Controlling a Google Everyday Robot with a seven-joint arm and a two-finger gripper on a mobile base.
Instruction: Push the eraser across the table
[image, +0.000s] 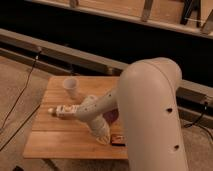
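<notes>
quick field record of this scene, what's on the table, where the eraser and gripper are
table: light-brown wooden planks
eraser: small dark block, near front edge
gripper: shut, low over table, beside eraser on its picture-left; contact cannot be told
bottle: white labelled, lying on its side
cup: pale, upright, toward back edge
bowl: dark maroon, largely hidden behind arm

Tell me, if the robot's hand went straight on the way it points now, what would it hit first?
Probably the table: the hand points down at the boards near the front edge, with the eraser close beside it. Depth is hard to judge.
</notes>
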